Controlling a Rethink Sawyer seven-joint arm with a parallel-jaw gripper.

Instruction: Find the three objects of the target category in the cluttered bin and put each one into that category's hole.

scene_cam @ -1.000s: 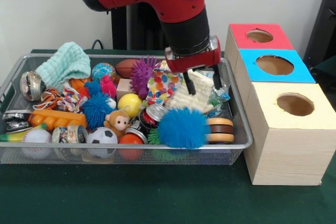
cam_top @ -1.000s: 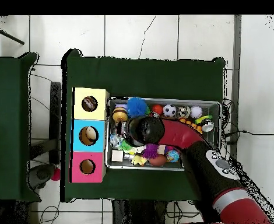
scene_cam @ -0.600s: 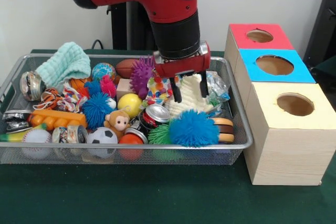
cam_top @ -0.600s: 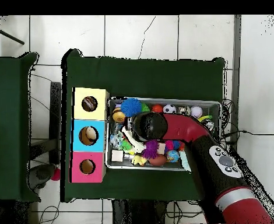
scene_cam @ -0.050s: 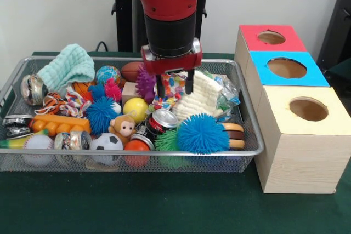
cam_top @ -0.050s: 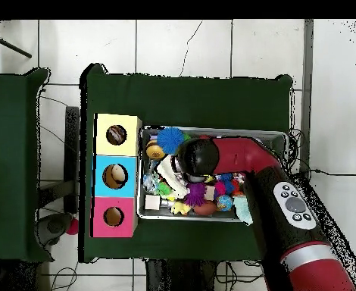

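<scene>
Across the front view
Bin: a wire mesh bin (scene_cam @ -0.050s: 249, 135) sits on the green table (scene_cam @ -0.050s: 164, 206), packed with toys.
Gripper: the gripper (scene_cam @ -0.050s: 175, 86) hangs from the red and black arm (scene_cam @ -0.050s: 164, 9) over the bin's middle rear; its two dark fingers (scene_cam @ -0.050s: 160, 87) stand apart with nothing between them, their tips just above a colourful spotted cloth (scene_cam @ -0.050s: 174, 87).
Just beside the gripper: a cream knitted sock (scene_cam @ -0.050s: 200, 100) lies to its right, a purple spiky ball (scene_cam @ -0.050s: 145, 80) to its left.
Front of bin: a big blue fuzzy ball (scene_cam @ -0.050s: 203, 133), a red can (scene_cam @ -0.050s: 163, 119), a yellow ball (scene_cam @ -0.050s: 135, 108), a monkey toy (scene_cam @ -0.050s: 123, 128), a soccer ball (scene_cam @ -0.050s: 106, 143) and a baseball (scene_cam @ -0.050s: 37, 145).
Left end: a mint green cloth (scene_cam @ -0.050s: 67, 67) and an orange ridged toy (scene_cam @ -0.050s: 57, 123).
Boxes: three wooden boxes stand right of the bin, each with a round hole on top: red box (scene_cam @ -0.050s: 269, 38) farthest, blue box (scene_cam @ -0.050s: 286, 68) in the middle, yellow box (scene_cam @ -0.050s: 307, 110) nearest.

From the overhead view
Arm: the arm (cam_top @ -0.050s: 287, 212) reaches from the lower right across the bin (cam_top @ -0.050s: 276, 135); its dark wrist hides the gripper, so the fingers cannot be seen here.
Blue fuzzy ball: the ball (cam_top @ -0.050s: 170, 139) lies at the bin's upper left corner.
Boxes: yellow (cam_top @ -0.050s: 117, 135), blue (cam_top @ -0.050s: 115, 176) and red (cam_top @ -0.050s: 113, 217) stand in a column at the bin's left side; something round shows inside the yellow and blue holes.
</scene>
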